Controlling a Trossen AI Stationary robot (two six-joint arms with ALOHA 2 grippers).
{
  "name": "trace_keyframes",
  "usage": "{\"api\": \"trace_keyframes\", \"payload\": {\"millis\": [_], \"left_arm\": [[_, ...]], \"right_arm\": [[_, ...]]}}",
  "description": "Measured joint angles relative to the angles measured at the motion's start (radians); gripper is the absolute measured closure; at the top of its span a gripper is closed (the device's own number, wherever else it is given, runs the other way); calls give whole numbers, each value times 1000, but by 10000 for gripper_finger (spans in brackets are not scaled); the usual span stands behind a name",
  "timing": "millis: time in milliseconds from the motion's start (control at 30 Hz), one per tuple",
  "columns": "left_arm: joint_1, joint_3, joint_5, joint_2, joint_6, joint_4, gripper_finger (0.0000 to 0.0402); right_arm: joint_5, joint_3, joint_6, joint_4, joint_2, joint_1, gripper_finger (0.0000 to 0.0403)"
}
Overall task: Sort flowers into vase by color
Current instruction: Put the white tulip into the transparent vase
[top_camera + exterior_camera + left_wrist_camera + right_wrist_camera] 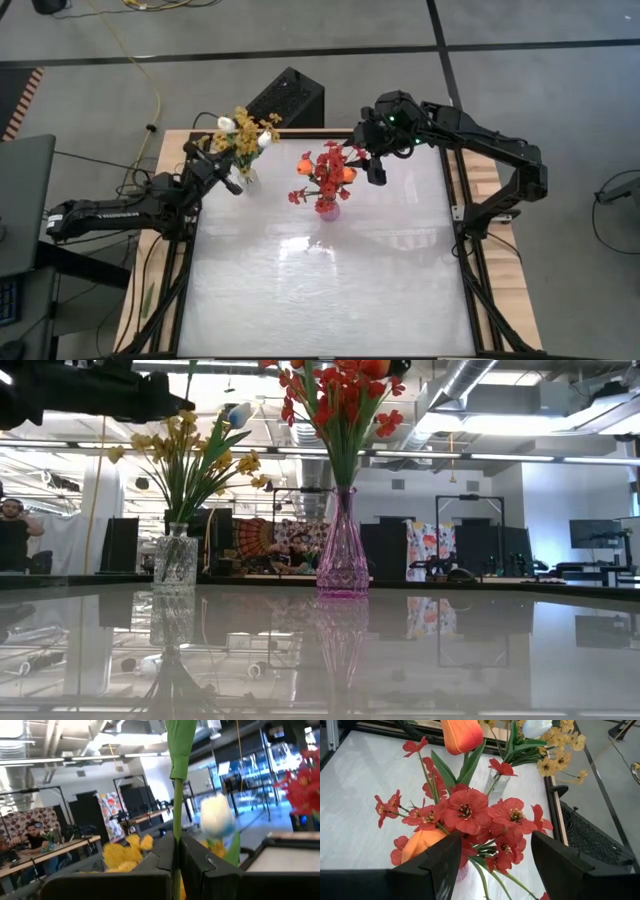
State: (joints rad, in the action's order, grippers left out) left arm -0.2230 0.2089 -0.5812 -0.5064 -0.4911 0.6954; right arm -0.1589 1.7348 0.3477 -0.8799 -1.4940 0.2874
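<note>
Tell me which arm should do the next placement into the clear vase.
Left. The left gripper is shut on a green stem right beside the clear vase of yellow flowers. The right gripper hangs open and empty over the red flowers in the pink vase.

Right gripper open just above the red flowers — blooms crowd beneath it; clear vase with yellow flowers beyond; bare table behind it.

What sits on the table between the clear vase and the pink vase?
Nothing: bare tabletop between the clear vase and pink vase, seen in the low view and confirmed from the high view.
</note>
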Motion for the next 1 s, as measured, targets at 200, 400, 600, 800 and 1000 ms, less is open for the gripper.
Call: {"api": "trace_keyframes", "payload": {"millis": [200,400,600,800,1000], "left_arm": [[0,0,-2,-9,14,10,401],[-12,0,-6,-47,38,8,401],[-38,0,0,-89,44,7,401],[-58,1,5,-128,106,-14,402],[-58,1,11,-141,139,-19,402]], "right_arm": [[0,0,0,0,0,0,138],[-1,0,1,0,0,0,138],[-1,0,1,0,0,0,138],[-10,0,-6,-3,0,-13,138],[-27,0,-7,-9,0,-27,138]]}}
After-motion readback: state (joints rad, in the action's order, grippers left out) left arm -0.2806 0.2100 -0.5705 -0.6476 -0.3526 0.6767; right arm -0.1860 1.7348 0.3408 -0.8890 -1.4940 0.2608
